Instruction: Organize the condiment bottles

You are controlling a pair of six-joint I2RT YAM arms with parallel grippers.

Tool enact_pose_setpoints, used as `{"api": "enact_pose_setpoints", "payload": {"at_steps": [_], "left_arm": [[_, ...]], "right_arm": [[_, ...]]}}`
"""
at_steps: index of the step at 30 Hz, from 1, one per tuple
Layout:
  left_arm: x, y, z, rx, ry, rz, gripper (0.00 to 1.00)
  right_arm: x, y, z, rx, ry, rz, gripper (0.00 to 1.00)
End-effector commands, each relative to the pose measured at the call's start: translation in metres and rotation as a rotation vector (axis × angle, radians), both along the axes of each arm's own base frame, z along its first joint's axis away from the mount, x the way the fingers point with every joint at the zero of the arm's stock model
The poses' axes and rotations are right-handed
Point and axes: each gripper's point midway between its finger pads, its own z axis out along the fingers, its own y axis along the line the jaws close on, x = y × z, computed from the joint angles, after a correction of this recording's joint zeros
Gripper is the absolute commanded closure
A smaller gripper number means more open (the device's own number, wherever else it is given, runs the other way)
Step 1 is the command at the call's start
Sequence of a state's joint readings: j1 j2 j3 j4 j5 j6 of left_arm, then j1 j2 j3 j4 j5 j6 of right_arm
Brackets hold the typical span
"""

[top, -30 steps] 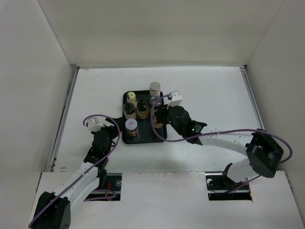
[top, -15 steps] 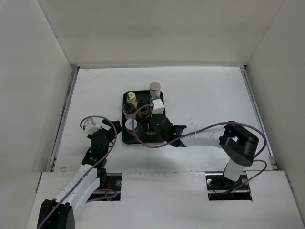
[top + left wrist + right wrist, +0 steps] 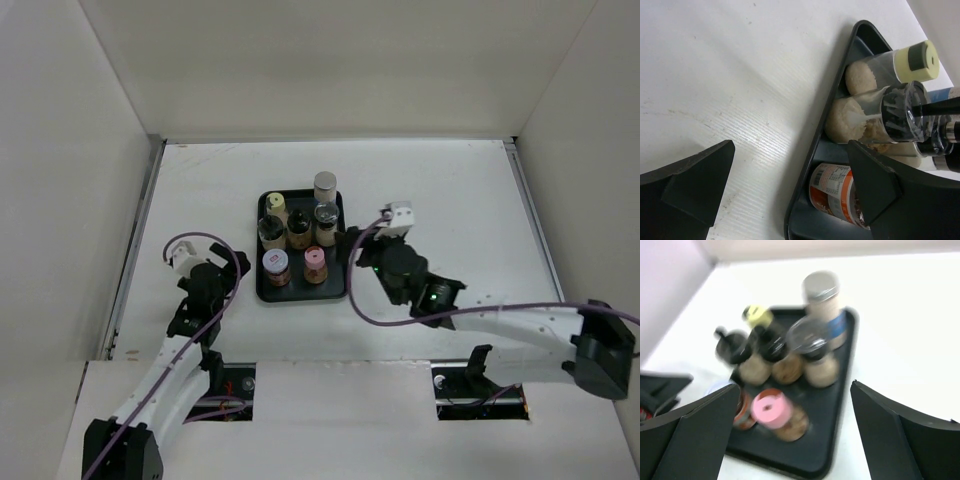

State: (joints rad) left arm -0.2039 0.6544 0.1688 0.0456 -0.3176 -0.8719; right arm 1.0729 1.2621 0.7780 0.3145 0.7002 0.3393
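Observation:
Several condiment bottles stand on the black tray point(image 3: 340, 285). At the back are a silver-capped one point(image 3: 325, 185) and a pale-yellow-capped one point(image 3: 274, 204). A black-capped point(image 3: 270, 228), a dark point(image 3: 299, 228) and a clear-topped one point(image 3: 326, 215) fill the middle. In front stand a white-purple-capped jar point(image 3: 275, 264) and a pink-capped bottle point(image 3: 315, 263). My right gripper point(image 3: 358, 252) hangs open just right of the tray, holding nothing; its blurred wrist view shows the pink-capped bottle point(image 3: 771, 410) ahead of the right gripper point(image 3: 795, 405). My left gripper point(image 3: 232, 275) is open and empty, left of the tray.
In the left wrist view the tray's rim point(image 3: 812, 160) runs between the open fingers point(image 3: 700, 185), with a red-labelled jar point(image 3: 837, 192) and two beige-filled bottles point(image 3: 860, 117) behind it. White walls enclose the table point(image 3: 450, 190) on three sides.
My right gripper opened, left the pink-capped bottle standing in the tray's front row, and drew back to the right. The left arm shifted slightly left.

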Motion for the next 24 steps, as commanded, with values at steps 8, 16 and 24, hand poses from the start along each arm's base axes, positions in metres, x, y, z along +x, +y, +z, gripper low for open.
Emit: {"api": "enact_pose_setpoints", "payload": {"at_steps": [8, 16, 24], "left_arm": [[0.011, -0.001, 0.003, 0.017, 0.084, 0.003, 0.00], [0.017, -0.004, 0.019, 0.018, 0.049, -0.012, 0.00], [0.015, -0.013, 0.016, 0.021, 0.085, -0.052, 0.00]], "right_arm": [[0.026, -0.159, -0.049, 0.078, 0.078, -0.391, 0.00], [0.039, -0.171, -0.075, 0.071, 0.164, -0.390, 0.00], [0.041, -0.167, -0.077, 0.051, 0.166, -0.383, 0.00]]}}
